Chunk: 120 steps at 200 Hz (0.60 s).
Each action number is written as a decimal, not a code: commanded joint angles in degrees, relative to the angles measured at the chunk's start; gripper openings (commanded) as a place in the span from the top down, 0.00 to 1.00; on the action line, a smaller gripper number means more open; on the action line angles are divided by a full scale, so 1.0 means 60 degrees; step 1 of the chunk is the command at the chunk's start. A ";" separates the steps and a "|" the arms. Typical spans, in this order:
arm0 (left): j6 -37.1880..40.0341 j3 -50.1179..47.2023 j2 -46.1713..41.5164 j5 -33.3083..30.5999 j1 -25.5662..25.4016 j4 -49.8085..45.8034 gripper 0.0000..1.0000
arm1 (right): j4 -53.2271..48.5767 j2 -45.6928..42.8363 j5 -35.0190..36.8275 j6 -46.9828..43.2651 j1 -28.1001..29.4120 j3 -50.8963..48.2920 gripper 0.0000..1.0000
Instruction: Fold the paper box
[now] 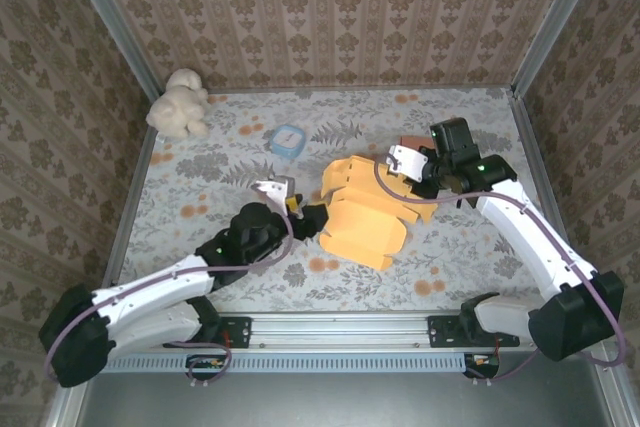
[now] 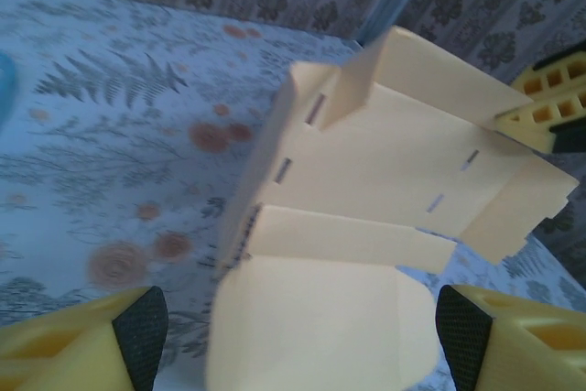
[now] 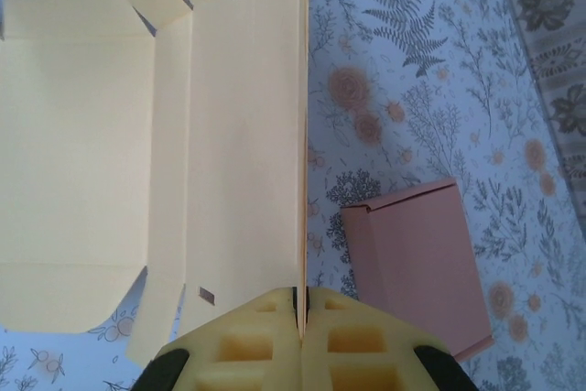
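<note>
Folding in progress: the yellow paper box (image 1: 365, 212) is held up above mid-worktop (image 1: 200, 247), partly formed, between the two arms. The right gripper (image 3: 300, 304) is pressed together on the top edge of one raised side panel. That panel stands upright and runs straight away from its fingers along the length of the box, with the flat base and end flaps lying to its left in the wrist view. The left gripper (image 2: 300, 327) is spread wide, pads (image 2: 142, 327) well apart. The box lies directly ahead of it, to its right in the overhead view. The rounded near flap sits in the gap between the pads; I see no contact on either side. Judgement: the left arm is nearer the unfolded near end, so the next fold there is its job, while the right pinch keeps the panel upright. Risk: closing on the flap off-centre could skew the crease. A pinkish folded box (image 3: 417, 263) lies just right of the held panel, and a plush toy (image 1: 178, 102) sits far left, well apart.
</note>
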 commanded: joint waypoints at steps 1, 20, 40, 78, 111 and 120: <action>0.0853 -0.0357 -0.0640 -0.0898 0.0187 -0.0548 0.19 | 0.0992 -0.0846 -0.0762 -0.0902 -0.0023 -0.0864 1.00; 0.1276 -0.0633 -0.0952 -0.0818 0.0515 -0.0275 0.19 | 0.2187 -0.1554 -0.1402 -0.1613 0.0002 -0.1813 1.00; 0.1533 -0.0980 -0.1155 -0.0886 0.0935 0.0105 0.19 | 0.3465 -0.1967 -0.1567 -0.1966 0.0072 -0.2650 1.00; 0.1088 -0.1447 -0.1624 -0.0967 0.1730 0.0113 0.19 | 0.4575 -0.1910 -0.1573 -0.2231 0.0448 -0.3279 1.00; 0.0693 -0.1716 -0.2156 -0.1285 0.2146 -0.0171 0.19 | 0.4761 -0.1085 -0.0953 -0.2165 0.1123 -0.3139 1.00; 0.0576 -0.1811 -0.2362 -0.1453 0.2245 -0.0285 0.19 | 0.5118 -0.0875 -0.0723 -0.2060 0.1305 -0.3196 1.00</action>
